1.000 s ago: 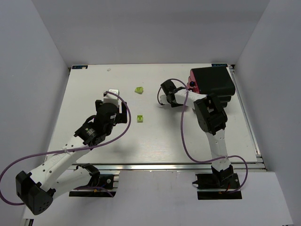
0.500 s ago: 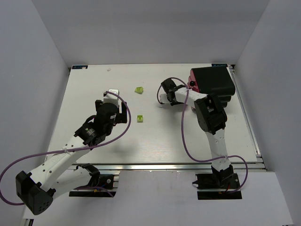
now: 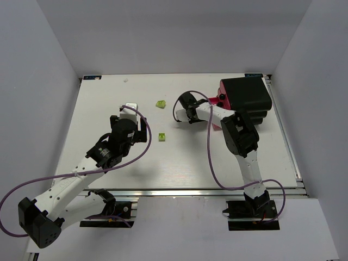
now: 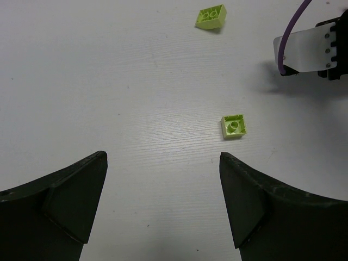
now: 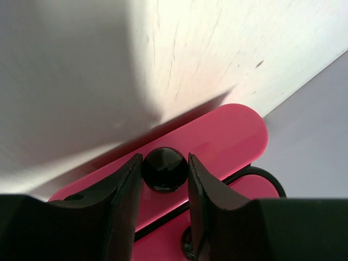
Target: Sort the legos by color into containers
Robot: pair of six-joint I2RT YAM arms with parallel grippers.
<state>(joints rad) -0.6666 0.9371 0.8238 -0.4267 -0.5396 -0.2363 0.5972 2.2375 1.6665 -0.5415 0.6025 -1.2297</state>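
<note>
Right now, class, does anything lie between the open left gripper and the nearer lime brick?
Nothing visible does: only bare table lies between the left gripper and the nearer lime brick.

no text, label, brand, number or sign can be read in any of the views.

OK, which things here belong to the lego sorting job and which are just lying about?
Job: far lime-green plastic brick; near lime-green plastic brick; black drawer stack with magenta fronts; its round dark knob, clamped in the right gripper.
Lying about: small white speck; blue corner tags.
</note>
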